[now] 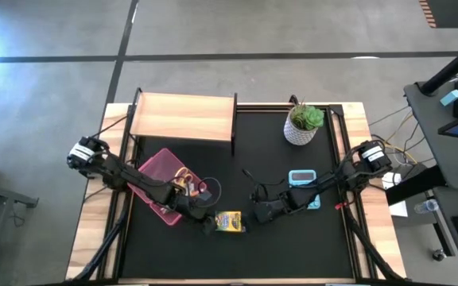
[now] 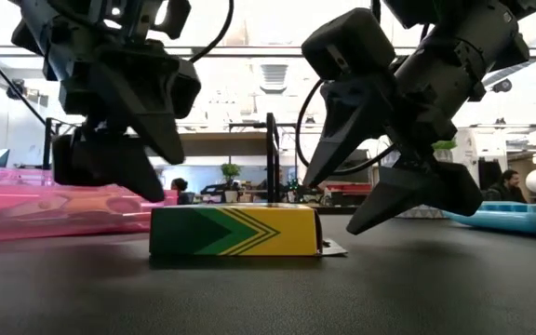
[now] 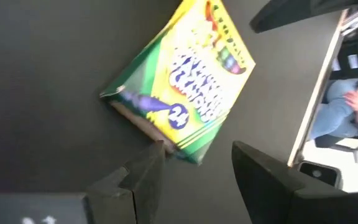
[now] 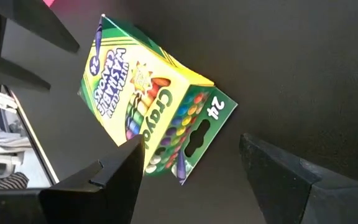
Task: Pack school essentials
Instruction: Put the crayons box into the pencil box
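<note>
The yellow-green crayon box (image 1: 229, 222) lies flat on the black mat between my two grippers. My left gripper (image 1: 207, 222) is open just above the box's left end (image 2: 161, 223), and a box corner (image 3: 185, 146) shows between its fingers. My right gripper (image 1: 254, 214) is open at the box's right, flap end (image 4: 197, 134), its fingers slanting down beside it (image 2: 361, 200) without touching. The yellow-handled scissors (image 1: 184, 176) lie in the open pink pouch (image 1: 161, 171) behind the left arm. Pencils and the small white square are not visible. My left gripper comes at the crayon box slanting down from the table's left. One fingertip (image 3: 157, 149) stands at the box's end edge (image 3: 166, 138); I cannot tell whether it touches. The box lies flat on the mat.
A wooden shelf (image 1: 185, 115) stands at the far left of the mat and a potted green plant (image 1: 303, 123) at the far right. A light-blue flat item (image 1: 302, 179) lies under the right arm. Bare mat (image 1: 237, 258) lies toward the near edge.
</note>
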{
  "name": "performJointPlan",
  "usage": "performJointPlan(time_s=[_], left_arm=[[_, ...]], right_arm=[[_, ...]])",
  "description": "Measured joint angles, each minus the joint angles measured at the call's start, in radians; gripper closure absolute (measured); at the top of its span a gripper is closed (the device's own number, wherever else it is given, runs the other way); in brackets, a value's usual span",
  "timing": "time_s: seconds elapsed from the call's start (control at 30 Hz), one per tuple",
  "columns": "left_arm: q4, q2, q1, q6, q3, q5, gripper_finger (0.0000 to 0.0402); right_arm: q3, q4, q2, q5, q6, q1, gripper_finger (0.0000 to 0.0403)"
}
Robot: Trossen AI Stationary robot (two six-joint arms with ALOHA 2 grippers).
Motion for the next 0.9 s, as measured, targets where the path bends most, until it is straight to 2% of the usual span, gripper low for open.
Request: performJointPlan(time_s=[0.17,0.77,0.9], left_arm=[[0.074,0.025,0.0,0.003,-0.001,0.0,0.0231],[0.089,0.029,0.002,-0.024,0.054,-0.012,0.0231],[0.044,0.028,-0.004,-0.031,0.087,-0.032,0.0231]], right_arm=[[-0.006,0.0,0.0,0.0,0.001,0.0,0.0152],[-0.015,0.003,0.001,-0.002,0.0,0.002,0.0152],[-0.017,0.003,0.001,-0.011,-0.013,0.002,0.0152]])
